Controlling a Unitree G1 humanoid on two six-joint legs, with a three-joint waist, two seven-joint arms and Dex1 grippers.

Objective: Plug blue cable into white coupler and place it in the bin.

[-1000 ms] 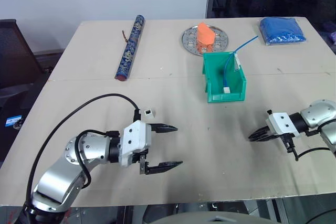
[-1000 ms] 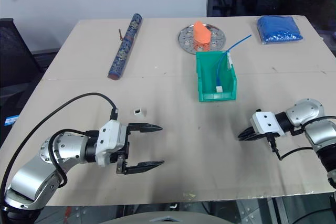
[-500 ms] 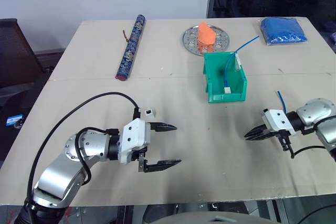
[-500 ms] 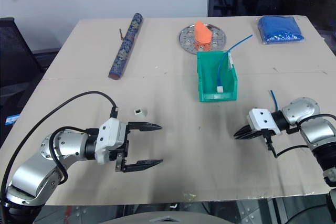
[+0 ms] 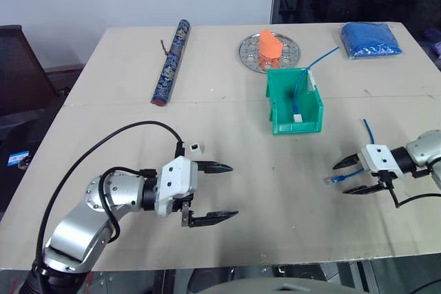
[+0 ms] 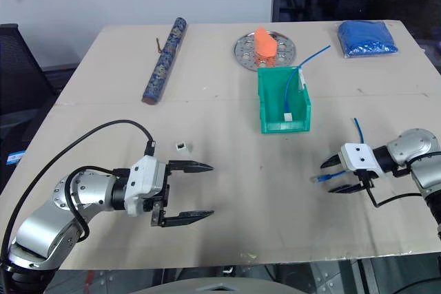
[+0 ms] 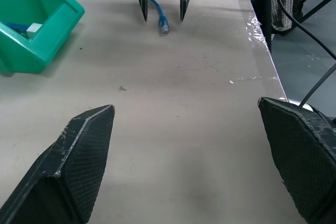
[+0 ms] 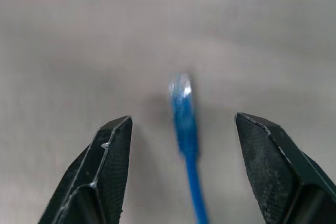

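At right of centre in the head view, the right gripper (image 5: 344, 175) has its fingers apart around a blue cable (image 5: 335, 180) plug lying on the table (image 5: 227, 108), untouched. Lower left, the left gripper (image 5: 224, 191) gapes wide, empty. A white coupler (image 5: 195, 147) sits just above it. Upper centre, the bin (image 5: 295, 101) holds another cable.

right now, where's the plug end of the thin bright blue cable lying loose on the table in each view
left eye view: plug at lower right
right eye view: lower right
left wrist view: within the right gripper
right wrist view: within that same gripper
shared landmark: the open right gripper straddling it
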